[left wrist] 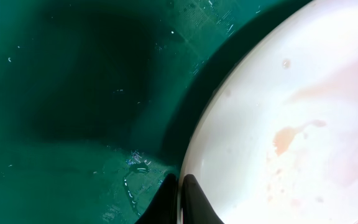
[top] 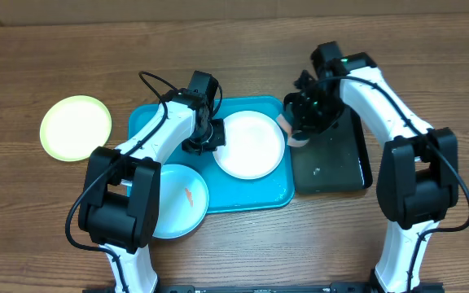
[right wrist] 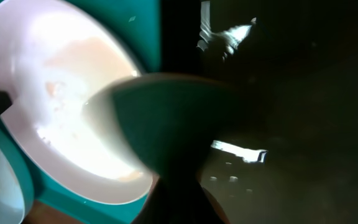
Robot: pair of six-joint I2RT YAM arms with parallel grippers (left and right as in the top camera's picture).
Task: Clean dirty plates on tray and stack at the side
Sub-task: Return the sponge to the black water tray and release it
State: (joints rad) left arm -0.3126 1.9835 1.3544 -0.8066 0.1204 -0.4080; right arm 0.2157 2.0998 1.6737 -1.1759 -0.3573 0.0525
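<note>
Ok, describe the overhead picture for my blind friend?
Two robot arms work on a white plate in a turquoise tray: the left gripper pinches its rim, the right gripper holds something pinkish. A blue plate and a yellow-green plate lie left.

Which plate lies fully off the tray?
The round yellow-green plastic plate, alone on the wooden table; the round white plate lies in the turquoise rectangular plastic tray, the light blue plate overlaps its near-left corner.
</note>
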